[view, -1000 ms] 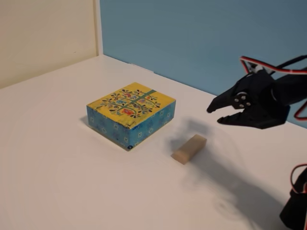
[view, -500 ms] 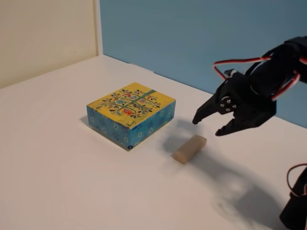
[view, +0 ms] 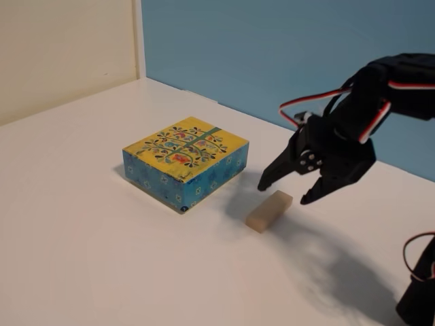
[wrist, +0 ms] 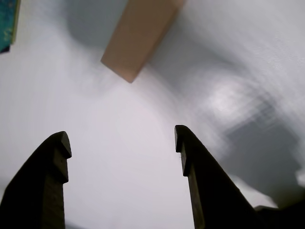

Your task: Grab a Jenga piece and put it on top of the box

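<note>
The Jenga piece is found lying flat on the white table, just beside the box on its right side in the fixed view, apart from it, w/ 1 long side roughly parallel to the box's near-right wall. In the wrist view the piece is seen at the top edge, ahead of the fingertips and not between them; a sliver of the box is visible at top left. The box top is noted as bare: nothing has been placed on it. The gripper is spread wide and empty, held above and just to the right of the piece, no contact seen; both fingers are clear of the wood in the wrist view. Progress, as judged: 0 of 2 steps done. Approach is under way; grasp, lift, transfer and release on the box are all left. Vs. the frames 1.0 s and 0.5 s back: the arm has been brought leftward and lower in the fixed view, from well right of the piece to nearly over it. Jaw spread is approx. unchanged. Piece and box are unmoved.
</note>
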